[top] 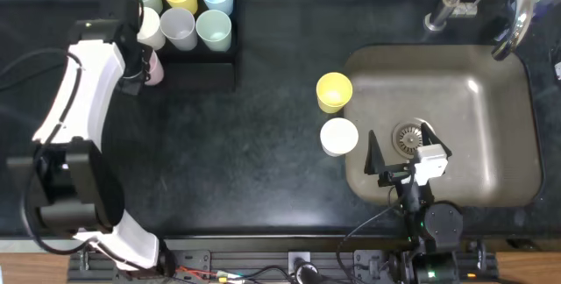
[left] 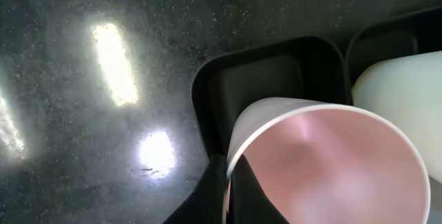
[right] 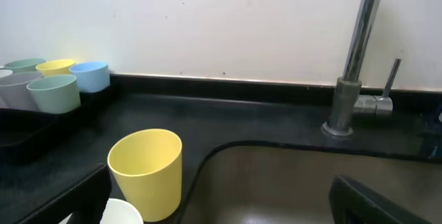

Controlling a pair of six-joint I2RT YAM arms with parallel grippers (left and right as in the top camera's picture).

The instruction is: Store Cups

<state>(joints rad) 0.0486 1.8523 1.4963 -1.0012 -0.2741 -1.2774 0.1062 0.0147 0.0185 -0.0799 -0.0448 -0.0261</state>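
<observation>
Left fingers [left: 204, 198] pinch pink cup [left: 324, 162] by its rim, tipped over an empty tray [left: 262, 79] slot, probably for setting in | right fingers [top: 373, 154] spread, parked over sink [top: 478, 100] | yellow cup [top: 334, 91], white cup [top: 338, 136] stand on desk [top: 263, 170] beside sink, likely the next picks

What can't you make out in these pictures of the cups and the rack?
1. The pink cup's base: left wrist view, hidden behind its own rim; top view, mostly under the left arm.
2. The white cup by the sink: right wrist view, cut by the bottom edge.
</observation>
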